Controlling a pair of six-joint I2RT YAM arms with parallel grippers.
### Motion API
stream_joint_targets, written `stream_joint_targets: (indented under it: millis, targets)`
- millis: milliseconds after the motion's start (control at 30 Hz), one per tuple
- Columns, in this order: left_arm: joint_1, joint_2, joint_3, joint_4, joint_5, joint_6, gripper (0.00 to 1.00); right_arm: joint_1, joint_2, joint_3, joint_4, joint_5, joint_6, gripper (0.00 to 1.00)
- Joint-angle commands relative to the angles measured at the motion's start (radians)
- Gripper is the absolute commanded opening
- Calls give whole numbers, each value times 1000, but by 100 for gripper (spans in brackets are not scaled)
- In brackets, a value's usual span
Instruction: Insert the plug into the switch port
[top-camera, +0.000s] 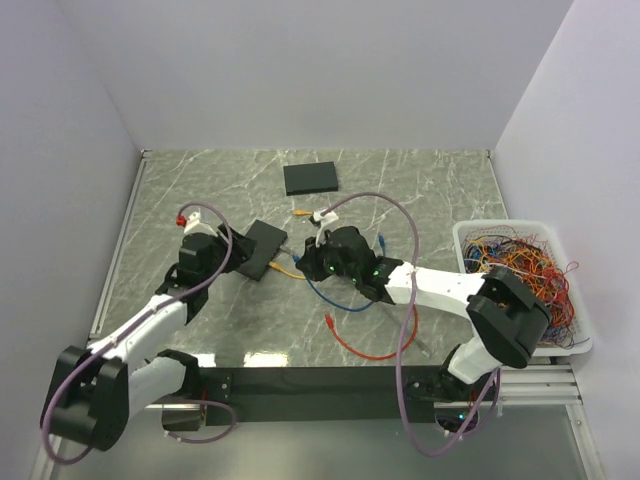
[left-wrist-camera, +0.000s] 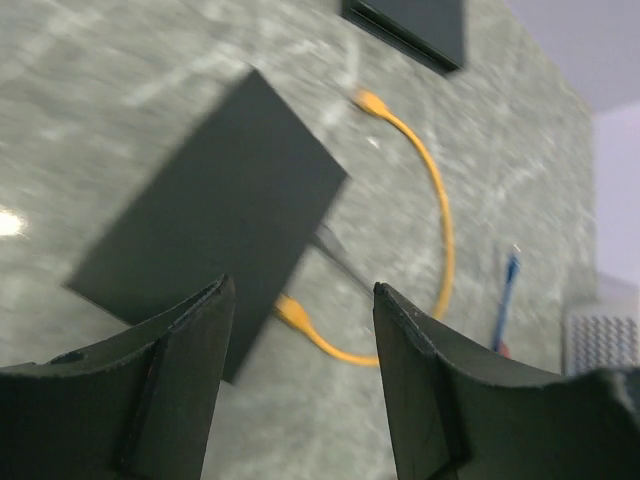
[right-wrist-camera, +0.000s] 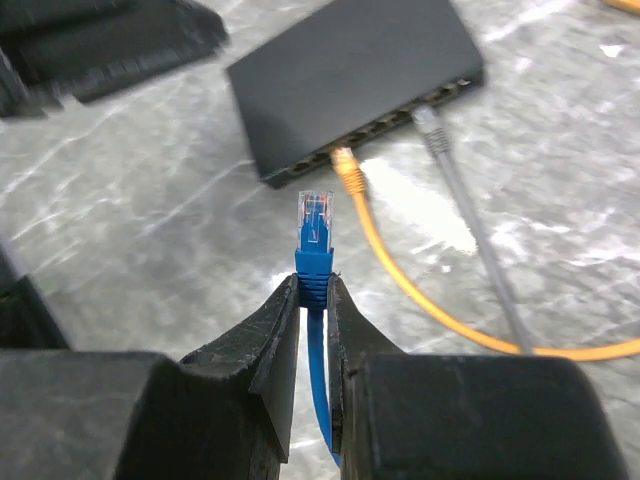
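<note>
Plug (right-wrist-camera: 315, 235), blue: my right hand (right-wrist-camera: 313, 292) pinches it, facing the switch (right-wrist-camera: 350, 75); my left hand (left-wrist-camera: 302, 290) gapes empty.

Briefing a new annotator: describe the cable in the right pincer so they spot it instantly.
Find the black switch left of centre on the marble table. Facing its port side, the right pincer grips the blue cable just behind its clear plug. Unlike the orange cable and grey cable ending at the switch, it is blue and unplugged.
</note>
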Motion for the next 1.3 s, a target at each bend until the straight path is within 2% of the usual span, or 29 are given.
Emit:
stream_joint_targets:
  millis: [0,333,433,567,900,1267]
  targets:
    - [72,66,58,86,59,61,63,-11,30,61,-42,56,-5,0]
    - [245,336,76,360,228,64,61,-12,216,262,-243,162,-14,0]
    - [264,431,87,424,278,61,59,-11,265,312,-277,174,-27,0]
    - [267,480,91,480,312,64,59,-11,326,375,-321,183,-50,0]
    - [267,618,170,509,372,78,58,-3,474,530,-407,176,-93,0]
    - [267,710,234,526,429,71,57,19,557,610,-444,177,-123,0]
